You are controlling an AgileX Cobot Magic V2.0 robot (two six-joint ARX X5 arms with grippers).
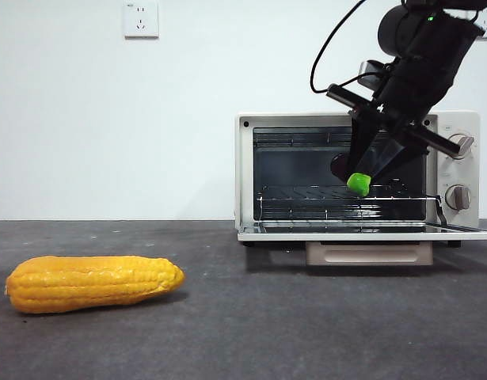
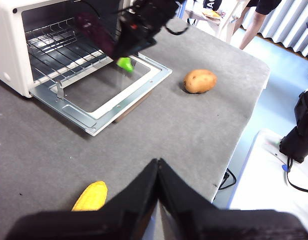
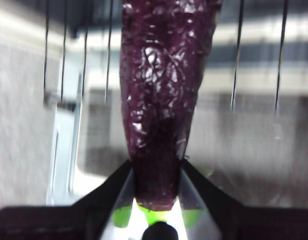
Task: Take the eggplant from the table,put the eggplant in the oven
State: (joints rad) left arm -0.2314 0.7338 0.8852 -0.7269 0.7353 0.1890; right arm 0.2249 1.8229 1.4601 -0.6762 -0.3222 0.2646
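1. Our right gripper [image 1: 368,176] is clamped on the eggplant [image 3: 161,100] near its green stem end. In the right wrist view the purple body runs straight out ahead of the jaws, so its long axis lines up with the reach of the claw.

2. That long axis is what matters. The eggplant points away from the claw into the open oven [image 1: 247,170], with the green cap at the back next to the jaws and the purple tip leading in over the wire rack [image 2: 58,47].

3. From the front, the claw hangs in the oven's mouth above the dropped door [image 2: 101,107], tilted down, with the eggplant not yet resting on the rack as far as we can tell.

4. Our guess for the next bit: keep pushing along that same line, then let go so it lies lengthwise on the rack.

5. Our left gripper [image 2: 158,172] is pinched closed on nothing, parked well back over the table [image 2: 194,135], so the right arm is clearly the nearer one.

6. The corn [image 1: 93,283] and the potato [image 2: 200,81] sit well away from the working claw, no bother.
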